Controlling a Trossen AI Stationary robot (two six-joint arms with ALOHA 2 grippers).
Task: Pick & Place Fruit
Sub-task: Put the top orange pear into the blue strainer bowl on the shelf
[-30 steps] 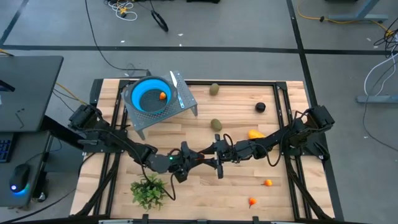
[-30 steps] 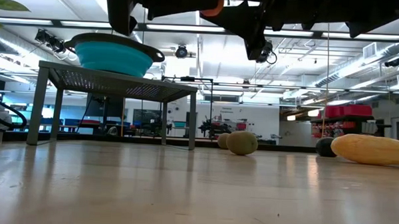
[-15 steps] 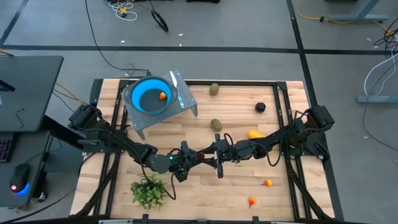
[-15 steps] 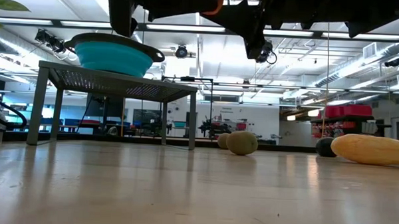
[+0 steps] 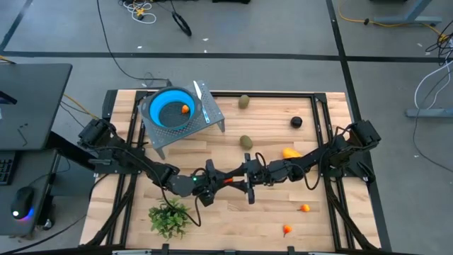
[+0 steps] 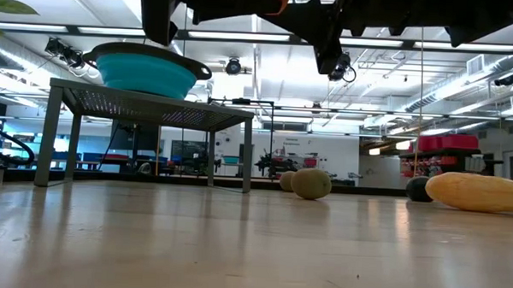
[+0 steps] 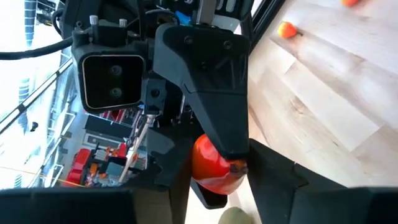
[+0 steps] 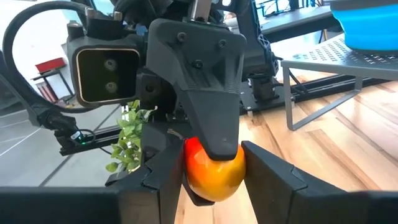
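A small orange-red toy fruit (image 8: pixel 214 172) is up in the air over the table's middle, between both grippers. My left gripper (image 5: pixel 219 183) and my right gripper (image 5: pixel 239 180) meet tip to tip there, each shut on it. In the low view the fruit (image 6: pixel 274 1) shows near the top edge. One tiny orange fruit (image 5: pixel 185 109) lies in the blue bowl (image 5: pixel 161 112). Two olive ovals (image 5: pixel 245 142), a yellow-orange piece (image 5: pixel 290 152), a dark ball (image 5: pixel 296 122) and two tiny orange fruits (image 5: pixel 304 207) rest on the table. My left gripper pinches the orange-red fruit (image 7: pixel 214 165) between its two fingers (image 7: pixel 273 180), coming level from the table's left. The fruit is lifted clear of the table. My right gripper pinches the same fruit by its sides (image 8: pixel 193 177) between its two fingers (image 8: pixel 267 180), coming level from the table's right. One left finger (image 8: pixel 211 124) lies over the fruit's top.
The bowl stands on a raised metal rack (image 5: pixel 212 117) at the far left. A green plant sprig (image 5: pixel 168 216) lies near the front left edge. Bare wood lies under the joined grippers and toward the near edge.
In the low view my left gripper has closed slightly; nothing else has moved.
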